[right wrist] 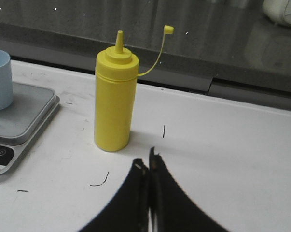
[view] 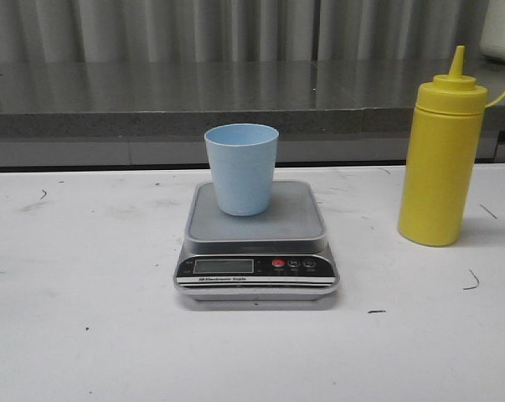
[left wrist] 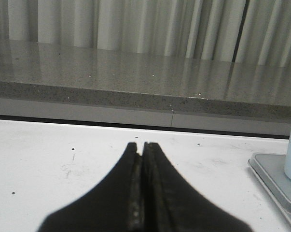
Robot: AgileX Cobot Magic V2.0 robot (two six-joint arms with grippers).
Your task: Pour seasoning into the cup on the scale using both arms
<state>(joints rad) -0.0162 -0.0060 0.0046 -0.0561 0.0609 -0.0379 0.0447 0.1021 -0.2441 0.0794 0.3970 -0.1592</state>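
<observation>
Standing upright on the grey platform of the scale, the pale blue cup sits toward the platform's far side, open end up. The scale rests near the middle of the white desk, its black front panel with display and red button facing the near edge. To the right of the scale and well apart from it, the yellow seasoning bottle stands upright on the desk, nozzle uncovered; its small cap hangs off to the side on a thin yellow tether.

Neither arm appears in the front view. In the left wrist view the left gripper has its fingers pressed together with nothing between them, high over bare desk to the left of the scale, whose corner and the cup's side show at the picture's edge. In the right wrist view the right gripper is likewise closed on nothing, on the near side of the bottle and apart from it. A grey stone ledge runs along the far edge of the desk.
</observation>
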